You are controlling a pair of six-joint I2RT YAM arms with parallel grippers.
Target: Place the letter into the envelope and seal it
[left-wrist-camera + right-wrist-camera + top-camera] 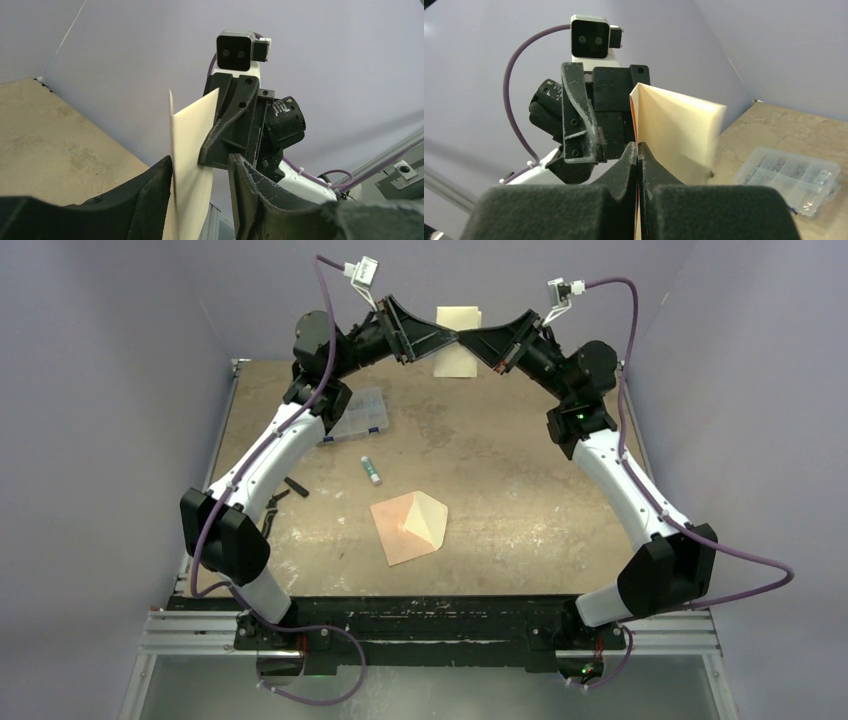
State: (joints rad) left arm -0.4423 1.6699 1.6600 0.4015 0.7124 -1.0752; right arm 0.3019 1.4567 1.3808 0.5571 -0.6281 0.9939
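Observation:
The letter (458, 340), folded and showing its pale cream side, hangs in the air at the far back between both grippers. My right gripper (470, 344) is shut on its edge (674, 125), and an orange sliver of paper shows between the closed jaws (638, 147). My left gripper (450, 340) is open around the sheet (187, 135). The paper rests against the left finger, with a gap to the other finger (200, 165). The envelope (408, 527) lies flat on the table centre, its cream flap open to the right.
A clear compartment box (358, 415) sits at the back left and also shows in the right wrist view (789, 175). A glue stick (371, 470) lies beyond the envelope. Small black parts (296, 486) lie at the left.

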